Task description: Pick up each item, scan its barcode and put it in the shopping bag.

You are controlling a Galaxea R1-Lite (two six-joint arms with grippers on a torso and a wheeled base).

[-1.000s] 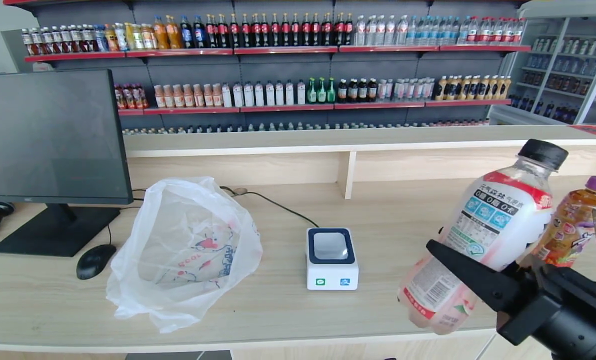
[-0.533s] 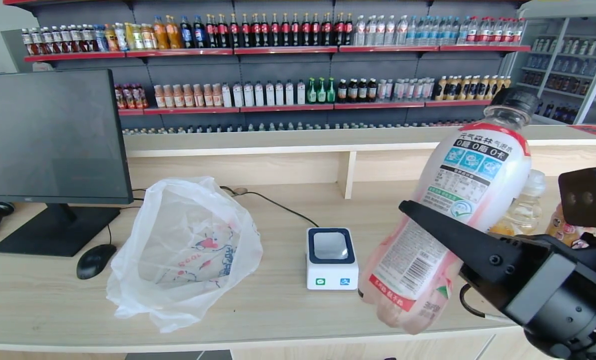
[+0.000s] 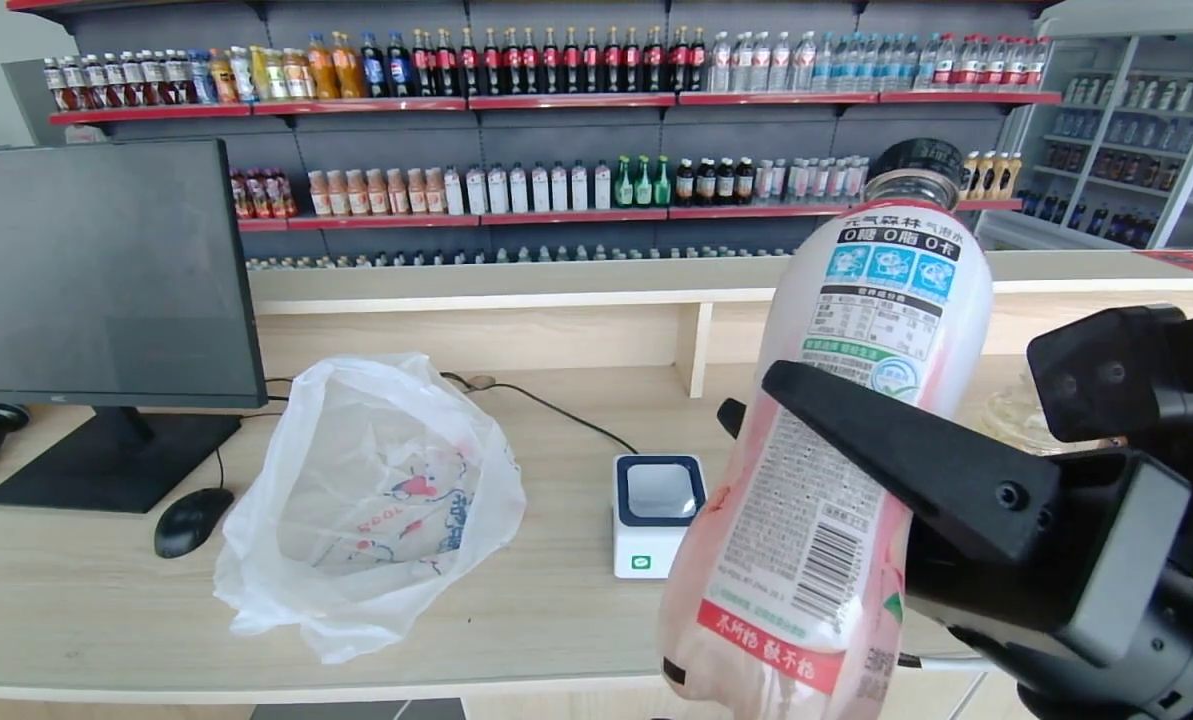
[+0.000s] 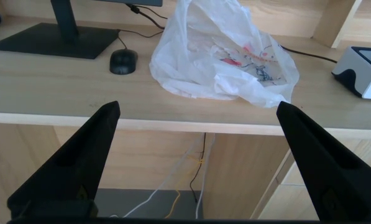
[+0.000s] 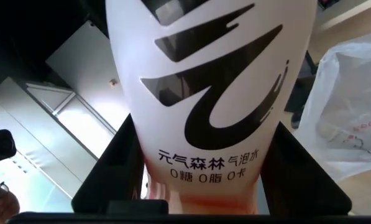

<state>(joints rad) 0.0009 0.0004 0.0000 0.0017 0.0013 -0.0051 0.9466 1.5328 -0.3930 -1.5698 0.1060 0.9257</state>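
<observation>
- Head view: a plump plastic bottle of pale pink drink, with a black cap and a white label edged in red, hangs above the surface at about 4 o'clock in the picture. Its cap leans toward 1 o'clock. A black barcode on the lower label faces the camera.
- The right claw is clenched around the bottle's middle. One black finger crosses the front of the label, and the tip of the other shows behind.
- A white box scanner with a dark glass window sits on the pale wooden surface at 9 o'clock from the bottle's lower half, its right side hidden behind the bottle.
- A crumpled translucent white shopping bag lies at 9 o'clock from the scanner, mouth up.
- Left wrist view: the left claw is released, its two black fingers spread wide. It hangs below the surface's front edge, facing the bag.
- Right wrist view: the bottle's white label with bold black strokes stands between the claw's fingers, and the bag shows beyond it.
- Change: a second ago the bottle was out at the picture's 3 to 4 o'clock and leaned more. It has since swung toward 9 o'clock, stands straighter and nearer the camera, and now overlaps the scanner.
</observation>
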